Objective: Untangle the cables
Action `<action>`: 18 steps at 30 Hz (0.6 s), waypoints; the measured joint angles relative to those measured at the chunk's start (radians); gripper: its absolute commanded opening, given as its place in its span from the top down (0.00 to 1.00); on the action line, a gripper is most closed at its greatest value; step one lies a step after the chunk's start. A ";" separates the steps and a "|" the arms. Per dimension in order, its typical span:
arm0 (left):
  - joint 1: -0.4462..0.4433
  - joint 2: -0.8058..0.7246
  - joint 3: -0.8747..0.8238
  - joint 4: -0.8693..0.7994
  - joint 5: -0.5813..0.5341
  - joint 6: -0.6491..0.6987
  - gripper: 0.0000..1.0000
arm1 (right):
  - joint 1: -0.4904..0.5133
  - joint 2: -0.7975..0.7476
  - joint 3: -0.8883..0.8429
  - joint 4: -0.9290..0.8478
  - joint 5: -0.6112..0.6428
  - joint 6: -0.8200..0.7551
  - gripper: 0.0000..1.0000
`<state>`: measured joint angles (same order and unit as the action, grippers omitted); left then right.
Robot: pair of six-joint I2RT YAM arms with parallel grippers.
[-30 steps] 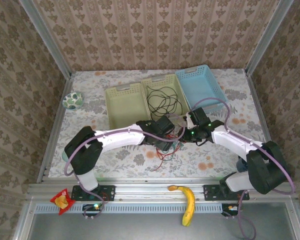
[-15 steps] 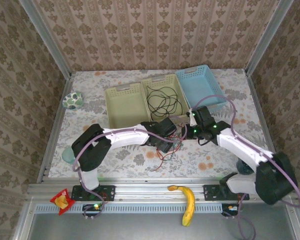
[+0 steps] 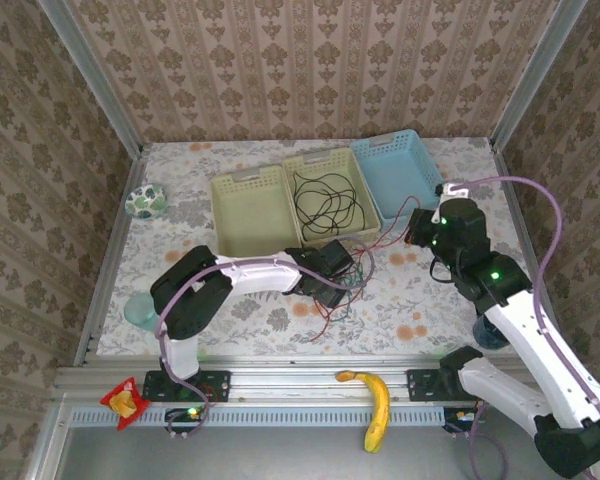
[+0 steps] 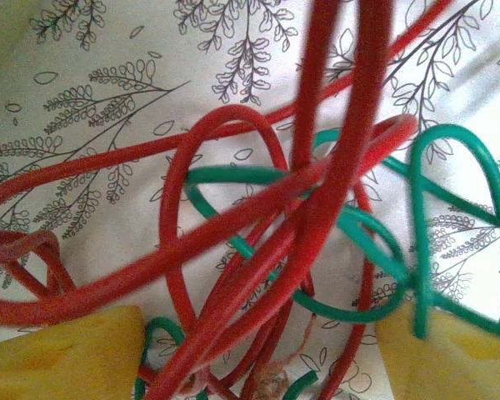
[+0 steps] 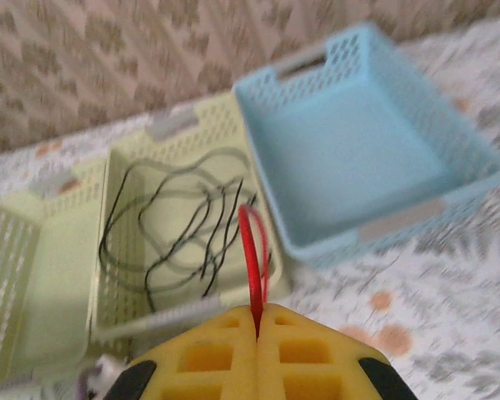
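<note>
- The red cable (image 5: 252,250) was pinched by the right gripper (image 5: 257,321), bottom middle.
- The left gripper (image 4: 258,358) was spread around the green cable (image 4: 418,233).
- Red was best pulled slowly.

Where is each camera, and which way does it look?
Top external: high behind the bases, looking down at the table; left arm and right arm show.
Left wrist: on the left arm, close over red cable and green cable; left pincer fingertips show.
Right wrist: on the right arm, facing the blue basket; right pincer shut on red cable.
Shared: top and right wrist show the black cable.
</note>
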<state>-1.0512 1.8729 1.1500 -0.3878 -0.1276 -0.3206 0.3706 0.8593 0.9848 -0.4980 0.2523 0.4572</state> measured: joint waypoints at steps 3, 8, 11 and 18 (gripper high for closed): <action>0.000 -0.010 -0.019 0.023 0.000 0.000 0.20 | -0.002 -0.035 0.044 0.013 0.082 -0.036 1.00; 0.006 -0.021 -0.043 0.050 0.005 -0.005 0.13 | -0.002 -0.062 0.122 0.078 0.173 -0.106 1.00; 0.008 -0.026 -0.052 0.058 0.005 -0.009 0.09 | -0.002 -0.063 0.166 0.124 0.196 -0.147 1.00; 0.010 -0.057 -0.074 0.066 0.037 -0.010 0.05 | -0.006 0.000 0.263 0.159 0.153 -0.197 1.00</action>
<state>-1.0412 1.8156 1.0756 -0.3222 -0.0910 -0.3305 0.3641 0.8597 1.2476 -0.3389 0.4049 0.2604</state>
